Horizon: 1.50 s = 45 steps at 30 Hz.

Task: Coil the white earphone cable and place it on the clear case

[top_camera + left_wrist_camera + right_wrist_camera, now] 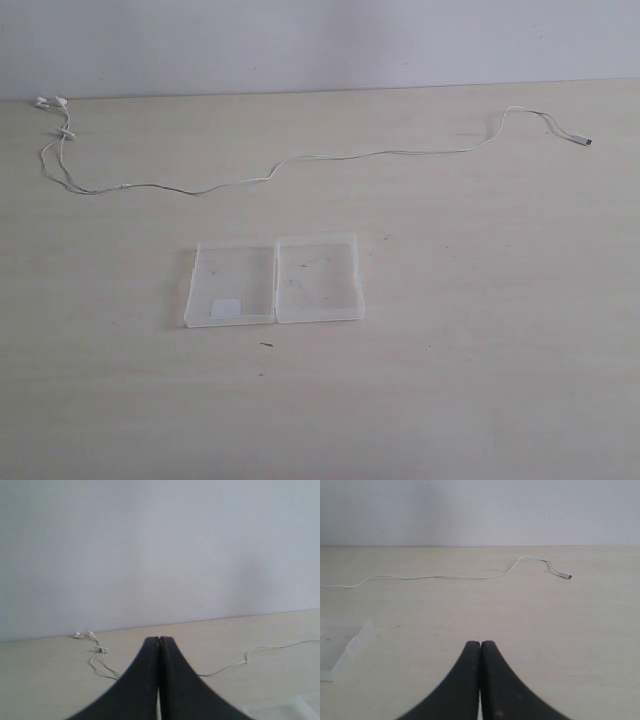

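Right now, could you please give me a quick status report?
Left hand, right hand shut, empty. Cable uncoiled, stretched out beyond case, not touching it. Case open flat. Nothing blocking.

Only an edge-cropped corner of the clear case in each wrist view

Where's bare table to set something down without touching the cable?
Exterior view: the table is bare on the near side of the clear case and on both its sides. A free strip runs between case and white earphone cable. Crowded only along the far edge: earbuds far left, plug far right.
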### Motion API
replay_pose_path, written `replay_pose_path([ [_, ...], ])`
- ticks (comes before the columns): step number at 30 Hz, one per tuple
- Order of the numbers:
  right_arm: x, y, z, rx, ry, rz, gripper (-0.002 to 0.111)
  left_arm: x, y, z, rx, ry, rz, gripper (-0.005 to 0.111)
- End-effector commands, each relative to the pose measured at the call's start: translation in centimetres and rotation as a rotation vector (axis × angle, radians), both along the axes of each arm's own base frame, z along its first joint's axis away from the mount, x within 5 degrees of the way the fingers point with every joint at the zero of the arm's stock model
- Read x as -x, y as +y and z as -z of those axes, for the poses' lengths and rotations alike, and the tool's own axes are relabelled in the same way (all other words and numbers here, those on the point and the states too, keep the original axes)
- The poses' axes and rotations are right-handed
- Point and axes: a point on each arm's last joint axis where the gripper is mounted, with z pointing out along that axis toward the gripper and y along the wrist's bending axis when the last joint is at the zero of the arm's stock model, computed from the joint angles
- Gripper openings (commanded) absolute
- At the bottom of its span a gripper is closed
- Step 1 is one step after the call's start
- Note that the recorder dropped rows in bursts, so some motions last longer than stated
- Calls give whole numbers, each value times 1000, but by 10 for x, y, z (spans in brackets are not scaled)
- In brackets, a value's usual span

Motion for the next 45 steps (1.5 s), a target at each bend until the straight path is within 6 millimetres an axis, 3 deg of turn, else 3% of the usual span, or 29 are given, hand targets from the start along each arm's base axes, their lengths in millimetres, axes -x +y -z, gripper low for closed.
replay_pose_path([
  [1, 0, -1, 0, 4, -17, 7, 0, 1, 0, -1, 16, -9, 1, 0],
  [11, 0, -1, 0, 4, -17, 7, 0, 1, 0, -1, 16, -9, 1, 0],
  [21, 0, -1, 0, 4, -17, 7, 0, 1, 0, -1, 125, -8, 8, 0],
  [29, 0, -1, 0, 4, -17, 7, 0, 1, -1, -5, 406, -42, 39, 0],
  [36, 0, -1, 0, 4, -17, 7, 0, 6, -4, -26, 489, -274, 142, 0],
  [40, 0, -1, 0, 4, -17, 7, 0, 8, -3, -61, 510, -341, 157, 0],
  [43, 0, -1, 0, 4, -17, 7, 0, -6, -3, -95, 469, -308, 138, 0],
  [45, 0, -1, 0, 4, -17, 7, 0, -30, -4, -113, 438, -216, 108, 0],
])
